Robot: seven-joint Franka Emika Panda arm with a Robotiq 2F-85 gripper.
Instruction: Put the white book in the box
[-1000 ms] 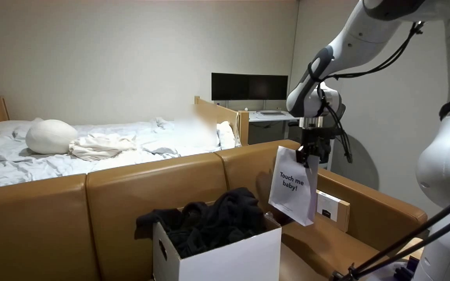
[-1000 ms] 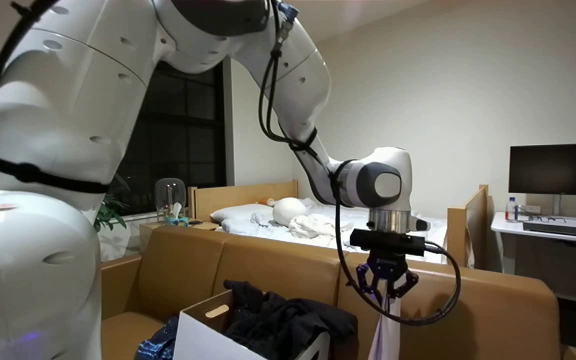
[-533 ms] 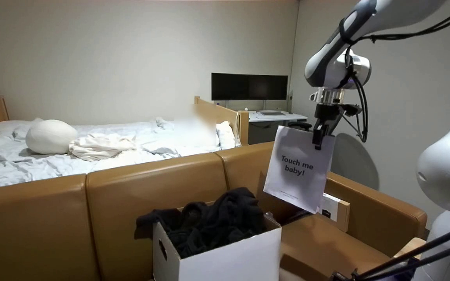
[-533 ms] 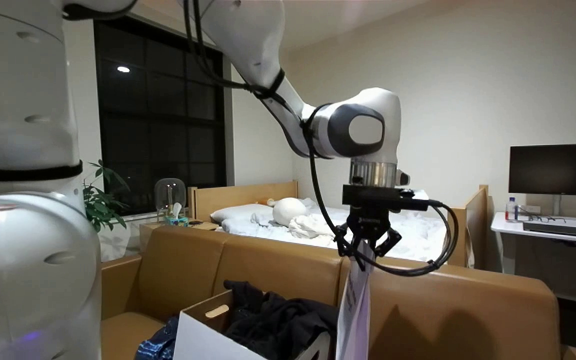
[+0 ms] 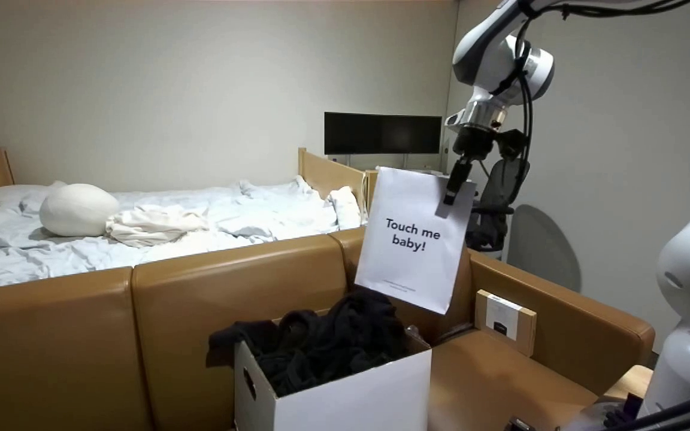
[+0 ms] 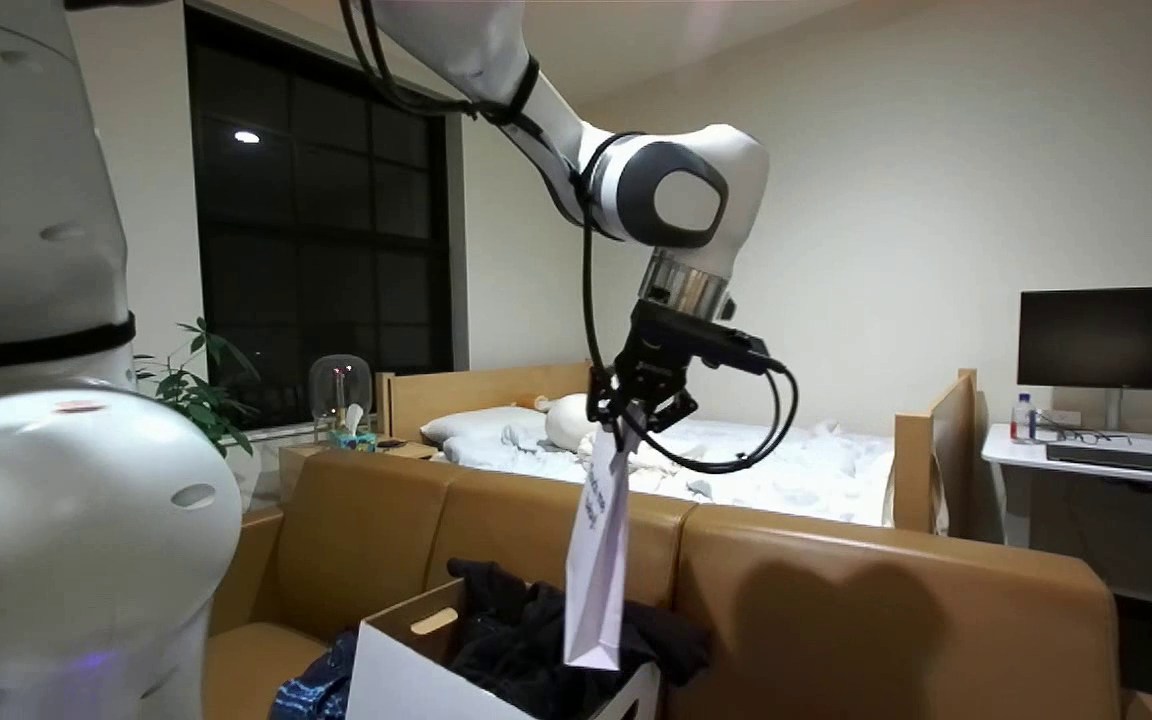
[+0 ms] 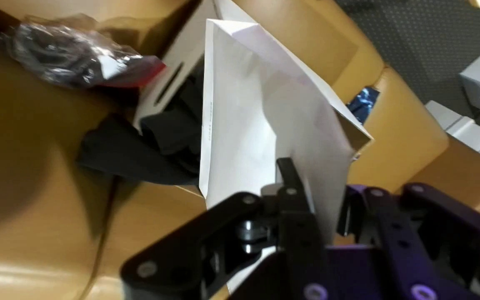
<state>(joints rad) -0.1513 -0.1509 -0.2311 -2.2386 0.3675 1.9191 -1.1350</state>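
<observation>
Wrist view: the white book (image 7: 240, 116) carries print along one edge, too small for you to read. In an exterior view its front reads "Touch me baby!", with finer, illegible lines below. Your pincer (image 5: 451, 196) is nearly closed, the book's upper edge held between the fingers; the book hangs tilted just above the white box (image 5: 354, 398). The box, on the surface (image 5: 492, 383), contains black cloth (image 5: 333, 341) lapping over its rim. At the surface's far right corner stands a brown package (image 5: 526, 335), white label (image 5: 502, 314) unreadable. A clear bag (image 7: 81, 58), contents dark, lies beside the box.
</observation>
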